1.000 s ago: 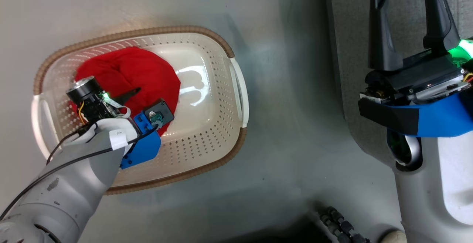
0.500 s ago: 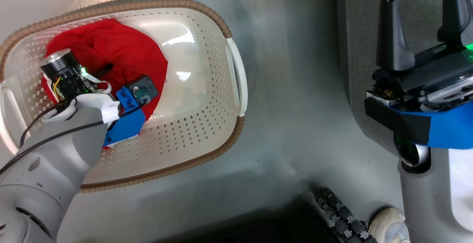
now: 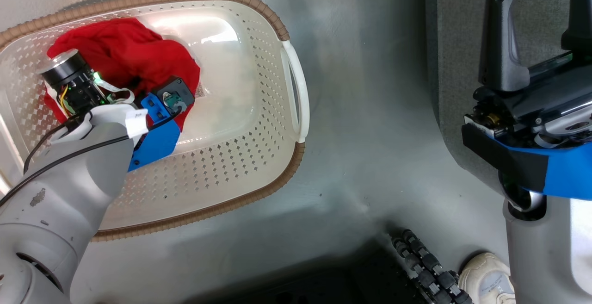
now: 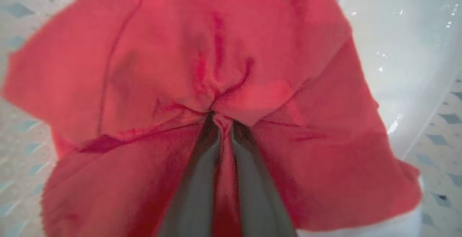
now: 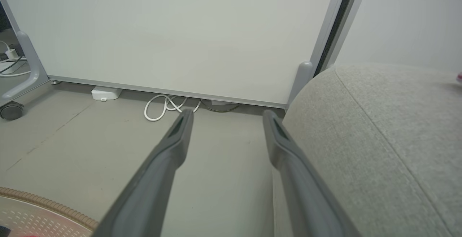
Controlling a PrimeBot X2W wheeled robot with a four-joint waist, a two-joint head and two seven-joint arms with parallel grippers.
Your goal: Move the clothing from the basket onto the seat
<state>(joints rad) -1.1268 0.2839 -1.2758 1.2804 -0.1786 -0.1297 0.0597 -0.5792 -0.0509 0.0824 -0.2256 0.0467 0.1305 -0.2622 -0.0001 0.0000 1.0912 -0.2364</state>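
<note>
The red clothing (image 3: 125, 54) lies bunched in the far left part of the cream basket (image 3: 240, 156). My left arm reaches down into the basket. In the left wrist view my left gripper (image 4: 222, 121) is shut on a pinched fold of the red clothing (image 4: 202, 49), which puckers around the fingertips. My right gripper (image 5: 227, 116) is open and holds nothing. It hangs beside the rounded corner of the grey seat (image 5: 379, 139), and its dark fingers (image 3: 502, 40) rise over the seat (image 3: 453, 63) at the right of the head view.
Grey floor (image 3: 370, 133) separates the basket from the seat. A black ribbed cable chain (image 3: 425, 267) and a white shoe-like shape (image 3: 485, 281) sit at the bottom. A white panel on a wheeled frame (image 5: 180, 31) and loose white cables (image 5: 166, 107) stand beyond.
My left gripper has gone from open to shut on the red cloth, which has bunched up and uncovered more of the basket floor. The head camera has shifted. The right gripper stays open.
</note>
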